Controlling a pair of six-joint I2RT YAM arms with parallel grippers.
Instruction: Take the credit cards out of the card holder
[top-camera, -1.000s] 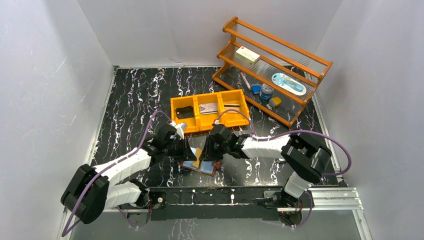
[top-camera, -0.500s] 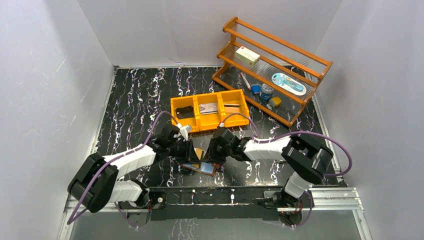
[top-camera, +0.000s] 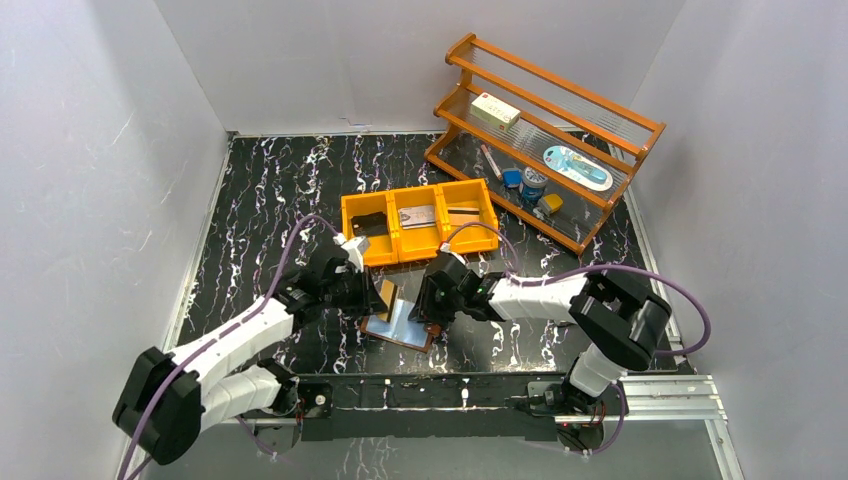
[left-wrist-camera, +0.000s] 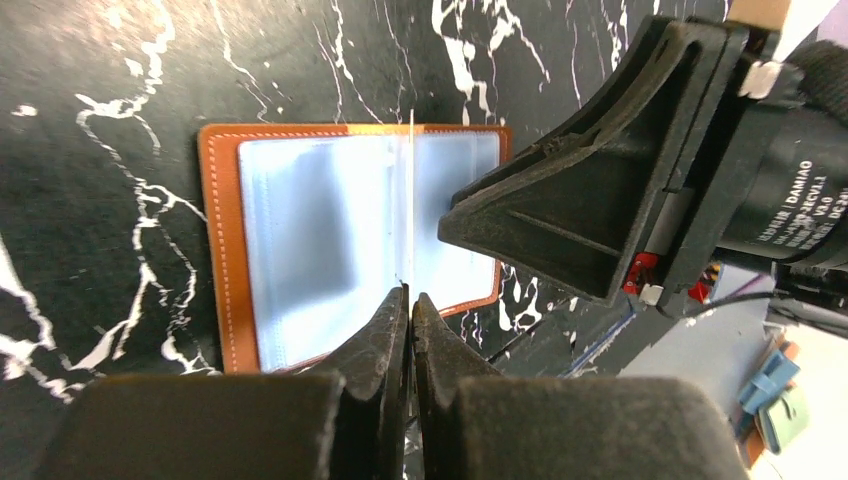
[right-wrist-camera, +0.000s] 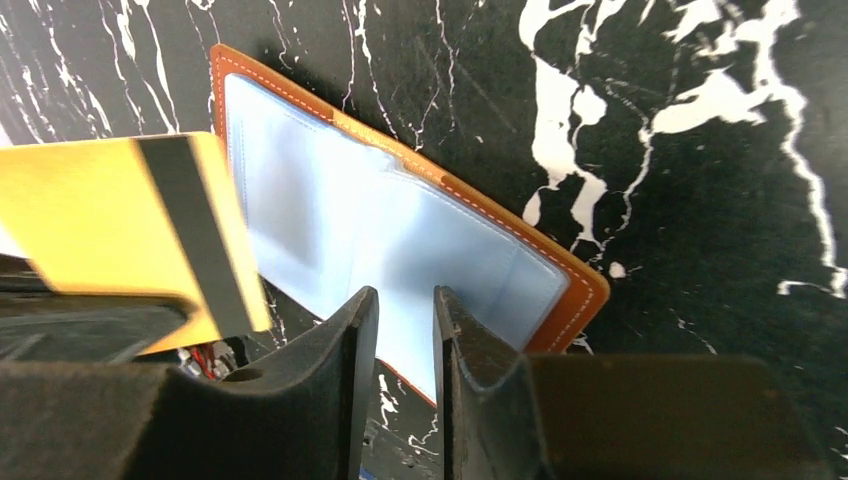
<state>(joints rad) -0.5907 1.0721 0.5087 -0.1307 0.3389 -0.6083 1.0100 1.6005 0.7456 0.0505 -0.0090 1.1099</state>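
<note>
On my right wrist feed the yellow card (right-wrist-camera: 110, 215) runs off the left edge. Its lower part sits behind a blurred dark finger of the left gripper (left-wrist-camera: 410, 292). The right gripper (right-wrist-camera: 405, 295) covers the right side of the card holder (right-wrist-camera: 400, 235). My left wrist feed shows the card edge-on only. From above, I can make out what lies in the orange bin (top-camera: 393, 232): a dark item, a silvery-grey card and a tan card.

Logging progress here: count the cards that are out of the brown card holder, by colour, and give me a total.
yellow card, black stripe, in the left tool: 1
silvery-grey card, middle compartment of the orange bin: 1
tan card, dark stripe, right compartment: 1
dark item, probably a card, left compartment: 1
Total: 4
</note>
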